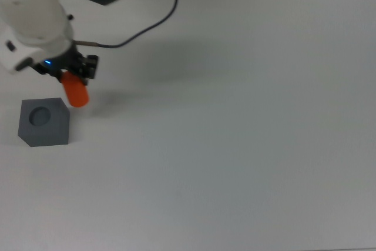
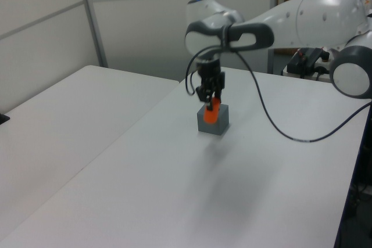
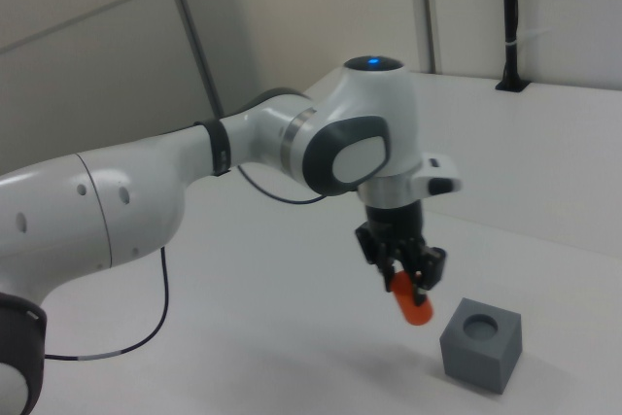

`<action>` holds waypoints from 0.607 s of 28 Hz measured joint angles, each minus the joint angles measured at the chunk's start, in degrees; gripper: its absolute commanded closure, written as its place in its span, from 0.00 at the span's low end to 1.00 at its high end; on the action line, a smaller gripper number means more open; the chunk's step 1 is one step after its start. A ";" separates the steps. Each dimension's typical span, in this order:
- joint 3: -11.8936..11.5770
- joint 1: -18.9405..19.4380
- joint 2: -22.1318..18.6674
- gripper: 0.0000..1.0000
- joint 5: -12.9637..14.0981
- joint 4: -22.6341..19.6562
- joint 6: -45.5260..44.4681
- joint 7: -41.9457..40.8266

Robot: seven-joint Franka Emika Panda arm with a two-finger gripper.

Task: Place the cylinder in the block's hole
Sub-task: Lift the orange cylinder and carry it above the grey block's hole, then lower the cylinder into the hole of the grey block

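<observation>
Below our gripper [image 1: 69, 79] in the top view, clenched on the tilted orange cylinder [image 1: 75, 93], sits the grey block [image 1: 43, 123]; bare white table [image 1: 235, 145] spreads rightward. Left view: cylinder overlaps the block. Right view: cylinder hangs airborne, block beside it.

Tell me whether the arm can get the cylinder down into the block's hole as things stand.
Probably yes. The gripper holds the cylinder in the air beside the block, whose round recess faces up, uncovered. The cylinder hangs tilted, so it may need straightening first.
</observation>
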 measured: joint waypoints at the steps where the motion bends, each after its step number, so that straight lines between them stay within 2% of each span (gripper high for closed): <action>1: -0.59 -0.51 -0.17 1.00 0.54 0.29 0.01 -0.03; 6: -2.75 -3.13 -0.53 1.00 2.63 0.92 3.33 -0.23; 11: -2.84 -5.10 0.12 1.00 4.22 0.83 9.27 -0.23; 17: -2.69 -5.23 1.71 1.00 4.29 0.77 10.95 -0.23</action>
